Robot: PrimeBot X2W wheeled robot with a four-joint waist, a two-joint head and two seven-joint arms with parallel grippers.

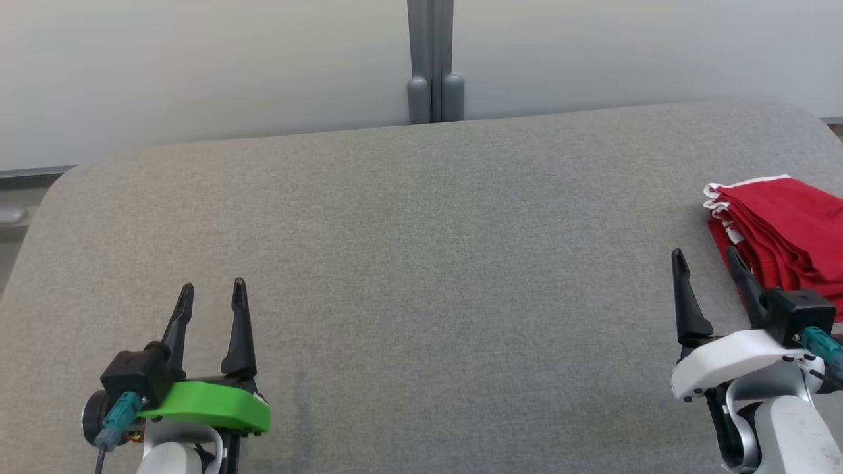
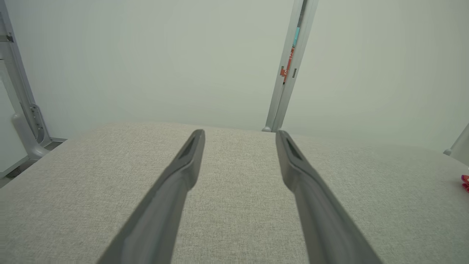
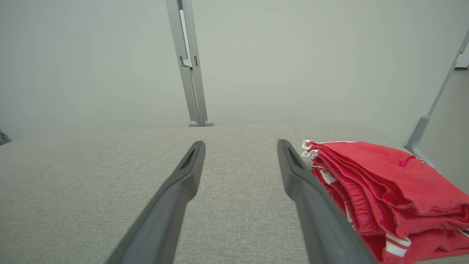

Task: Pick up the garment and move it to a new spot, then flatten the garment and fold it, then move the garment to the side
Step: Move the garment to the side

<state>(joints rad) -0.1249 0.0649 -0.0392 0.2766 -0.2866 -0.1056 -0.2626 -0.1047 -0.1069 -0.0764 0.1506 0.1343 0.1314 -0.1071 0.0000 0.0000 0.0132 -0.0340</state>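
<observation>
A red garment (image 1: 787,230) with white trim lies folded in a stack at the right edge of the grey padded table (image 1: 421,263). In the right wrist view the garment (image 3: 381,183) sits just right of my right finger, apart from it. My right gripper (image 1: 708,260) hovers open and empty beside the stack's left edge; its two fingers (image 3: 183,176) stand wide apart. At the lower left, far from the cloth, my left gripper (image 1: 212,293) is open with nothing between its fingers (image 2: 190,161). A sliver of the red garment (image 2: 465,182) shows at the left wrist view's right edge.
Pale partition panels joined by a grey post (image 1: 431,59) stand right behind the table's far edge. Another grey upright (image 3: 432,110) rises beyond the table's right end. The table's rounded left corner (image 1: 59,191) drops off to the floor.
</observation>
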